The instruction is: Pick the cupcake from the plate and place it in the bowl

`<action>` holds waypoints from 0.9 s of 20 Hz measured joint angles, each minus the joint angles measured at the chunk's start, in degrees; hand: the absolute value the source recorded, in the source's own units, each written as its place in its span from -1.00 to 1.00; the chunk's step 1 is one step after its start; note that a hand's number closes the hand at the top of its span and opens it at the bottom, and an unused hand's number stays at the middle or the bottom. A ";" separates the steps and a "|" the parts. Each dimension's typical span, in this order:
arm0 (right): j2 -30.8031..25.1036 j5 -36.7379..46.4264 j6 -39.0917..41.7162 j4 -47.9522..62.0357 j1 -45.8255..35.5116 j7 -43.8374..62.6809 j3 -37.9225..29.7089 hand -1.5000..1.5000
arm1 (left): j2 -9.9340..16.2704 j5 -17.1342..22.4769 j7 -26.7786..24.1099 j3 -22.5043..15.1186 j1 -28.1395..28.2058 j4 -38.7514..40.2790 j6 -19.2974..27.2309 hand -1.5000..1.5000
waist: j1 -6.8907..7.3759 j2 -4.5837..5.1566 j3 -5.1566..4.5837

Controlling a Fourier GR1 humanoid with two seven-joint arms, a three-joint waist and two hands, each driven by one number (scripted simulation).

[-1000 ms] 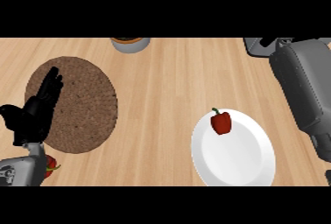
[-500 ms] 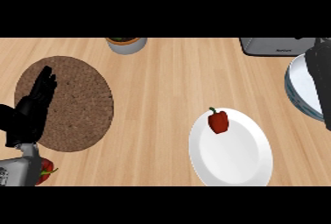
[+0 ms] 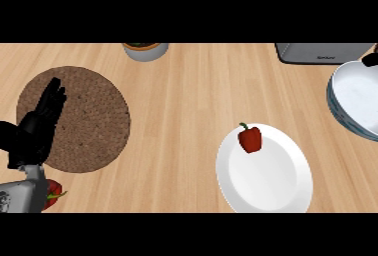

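Note:
No cupcake shows in the head view. A white plate (image 3: 269, 185) lies at the lower right, with only a small red bell pepper (image 3: 249, 139) on its far part. A large white bowl with a blue-grey rim (image 3: 334, 102) is cut off by the right edge. My left hand (image 3: 37, 131) rests open at the left, fingers pointing up over a round brown mat (image 3: 92, 120), holding nothing. A small black piece at the bowl's far rim, likely my right hand (image 3: 368, 59), is mostly out of view.
A grey pot (image 3: 145, 50) stands at the far edge left of centre. A grey metal appliance (image 3: 321, 51) sits at the far right. A second red pepper (image 3: 53, 191) lies by my left forearm at the lower left. Everything sits on light wood.
My right forearm has gone out past the right edge. The bowl has come into view at the right, and plate, mat and pot have shifted left in the picture. My left hand stays put.

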 measured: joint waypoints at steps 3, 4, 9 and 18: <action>-1.93 -1.94 -3.26 5.32 -0.05 -4.85 -2.30 1.00 | 0.13 0.27 0.11 0.30 0.00 -0.61 -0.27 0.00 | 0.30 0.09 0.01; -2.49 -2.80 -4.28 6.50 0.58 -6.79 -3.05 1.00 | 0.07 0.19 -0.42 0.34 0.23 -0.32 -0.32 0.00 | 0.28 0.09 0.02; -6.06 -4.87 -0.91 14.72 1.91 -8.29 -5.87 1.00 | -0.42 -0.11 1.12 -0.09 -1.05 -1.04 0.29 0.00 | 0.62 0.36 0.05; -8.28 -14.85 2.04 20.94 4.66 -20.61 -14.37 -1.00 | -0.53 -0.03 0.28 0.00 0.11 -1.09 -0.34 0.00 | 0.62 0.33 0.13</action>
